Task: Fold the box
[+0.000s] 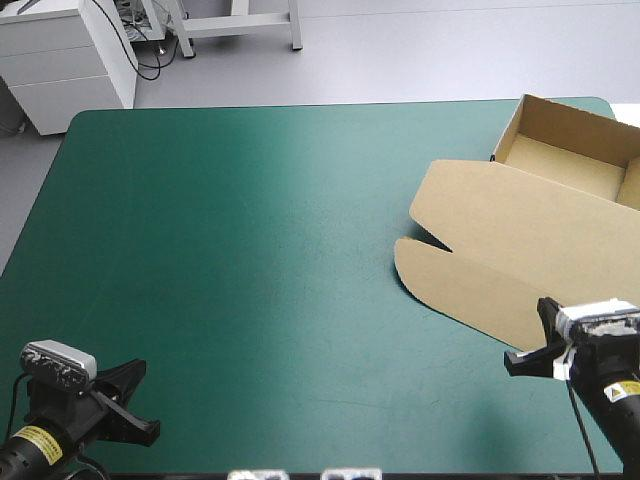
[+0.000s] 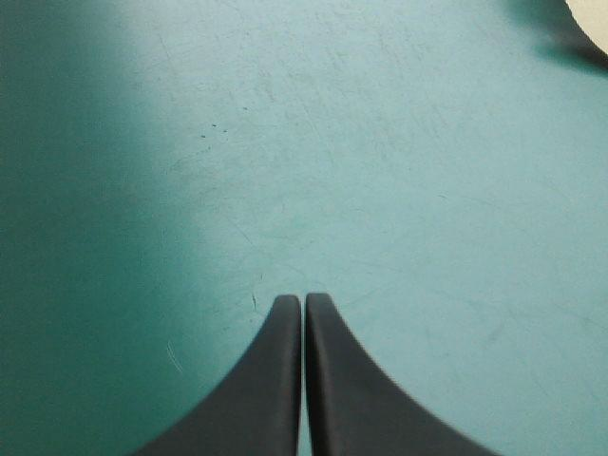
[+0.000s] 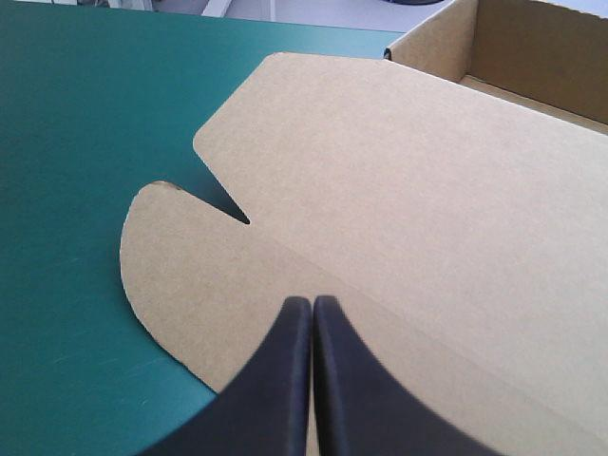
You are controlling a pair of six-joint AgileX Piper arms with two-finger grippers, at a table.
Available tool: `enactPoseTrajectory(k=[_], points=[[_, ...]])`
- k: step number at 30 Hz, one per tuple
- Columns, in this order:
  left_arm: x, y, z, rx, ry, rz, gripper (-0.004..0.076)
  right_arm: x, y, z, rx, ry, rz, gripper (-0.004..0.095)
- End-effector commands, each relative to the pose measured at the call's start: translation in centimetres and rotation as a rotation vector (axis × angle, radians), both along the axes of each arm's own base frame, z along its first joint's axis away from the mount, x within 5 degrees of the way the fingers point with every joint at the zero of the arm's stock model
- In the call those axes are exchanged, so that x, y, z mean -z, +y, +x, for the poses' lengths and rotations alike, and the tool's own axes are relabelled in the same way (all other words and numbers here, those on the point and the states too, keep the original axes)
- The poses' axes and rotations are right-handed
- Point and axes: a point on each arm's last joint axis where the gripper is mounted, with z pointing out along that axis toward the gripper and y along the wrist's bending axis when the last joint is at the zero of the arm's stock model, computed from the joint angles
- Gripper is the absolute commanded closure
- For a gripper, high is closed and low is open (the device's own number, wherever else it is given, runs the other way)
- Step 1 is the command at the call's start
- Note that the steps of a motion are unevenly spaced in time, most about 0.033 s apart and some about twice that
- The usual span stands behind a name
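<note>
Left gripper [image 2: 304, 300] is down by the 7 o'clock corner of the teal-green table [image 1: 250, 250], black fingers [image 2: 271, 389] pressed together on nothing. The brown cardboard box [image 1: 570, 150] sits at 2 o'clock, an open tray with its lid [image 1: 500, 235] flat. Right gripper [image 3: 312, 302], fingers closed too, is over the lid's near edge.

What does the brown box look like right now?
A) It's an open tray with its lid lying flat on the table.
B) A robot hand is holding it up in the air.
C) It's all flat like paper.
A: the box has raised walls around its tray, and its lid lies flat on the teal-green cover.
</note>
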Motion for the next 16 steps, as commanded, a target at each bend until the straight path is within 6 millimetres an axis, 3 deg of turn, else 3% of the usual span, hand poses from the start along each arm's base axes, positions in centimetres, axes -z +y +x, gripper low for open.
enactPoseTrajectory(k=[1,7,16], points=[[-0.9,-0.3,0.4,0.013,-0.069,-0.035,0.0731,-0.3,-0.2,-1.5,0.062,-0.106,0.030,0.0912],[1.1,-0.5,0.8,0.015,-0.020,-0.011,0.0731,0.7,-0.5,-3.5,0.141,-0.098,0.019,0.0912],[1.4,-0.7,1.1,0.019,-0.050,-0.027,0.0731,1.1,-0.3,-4.0,0.119,-0.026,0.025,0.0912]])
